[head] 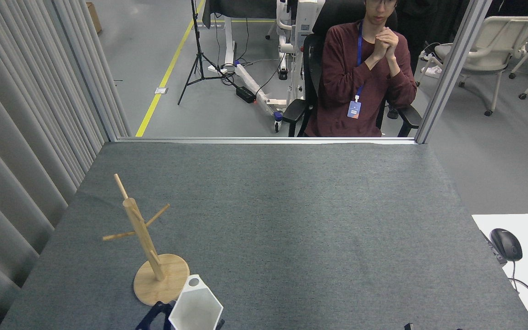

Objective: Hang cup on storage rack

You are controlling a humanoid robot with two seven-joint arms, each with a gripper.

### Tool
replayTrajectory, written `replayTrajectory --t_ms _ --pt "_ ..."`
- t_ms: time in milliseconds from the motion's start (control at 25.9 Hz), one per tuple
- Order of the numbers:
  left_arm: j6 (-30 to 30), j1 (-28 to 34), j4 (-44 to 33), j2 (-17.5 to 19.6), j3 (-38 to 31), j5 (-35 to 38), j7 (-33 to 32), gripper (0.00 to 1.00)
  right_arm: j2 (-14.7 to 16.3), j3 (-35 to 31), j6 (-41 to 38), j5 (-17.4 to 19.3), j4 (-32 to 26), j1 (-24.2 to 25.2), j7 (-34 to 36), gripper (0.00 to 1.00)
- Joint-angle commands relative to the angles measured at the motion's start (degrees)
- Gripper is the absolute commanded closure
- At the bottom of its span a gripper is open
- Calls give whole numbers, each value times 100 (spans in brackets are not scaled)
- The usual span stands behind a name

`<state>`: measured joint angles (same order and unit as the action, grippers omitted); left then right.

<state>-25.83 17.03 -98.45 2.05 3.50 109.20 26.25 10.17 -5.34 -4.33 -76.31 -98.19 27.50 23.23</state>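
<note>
Left gripper carries cup at bottom edge, fingers seemingly closed around it. Cup just right of rack base, tab hole facing rack. Pegs lie up-left. Right gripper barely visible, state unknowable.

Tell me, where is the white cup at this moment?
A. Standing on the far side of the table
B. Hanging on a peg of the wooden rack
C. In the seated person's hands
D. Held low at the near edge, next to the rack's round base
D: the cup sits in the left gripper at the bottom edge, beside the storage rack's disc base; its pegs are bare.
</note>
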Motion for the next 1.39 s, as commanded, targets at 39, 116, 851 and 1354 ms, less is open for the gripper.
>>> replayTrajectory --t_ms 39,116,851,1354 --pt "69 -7 -8 -161 -1018 -118 3 84 -24 -142 -6 2 10 54 15 2" --pt "245 -25 -8 -178 -1440 -118 3 84 -15 -142 -6 2 10 54 15 2" --pt "605 -1035 599 -90 -2433 647 144 83 -33 -142 3 -7 28 45 -3 2" --pt "491 -1185 695 217 -1976 779 302 83 -42 -142 11 -7 36 45 -3 2"
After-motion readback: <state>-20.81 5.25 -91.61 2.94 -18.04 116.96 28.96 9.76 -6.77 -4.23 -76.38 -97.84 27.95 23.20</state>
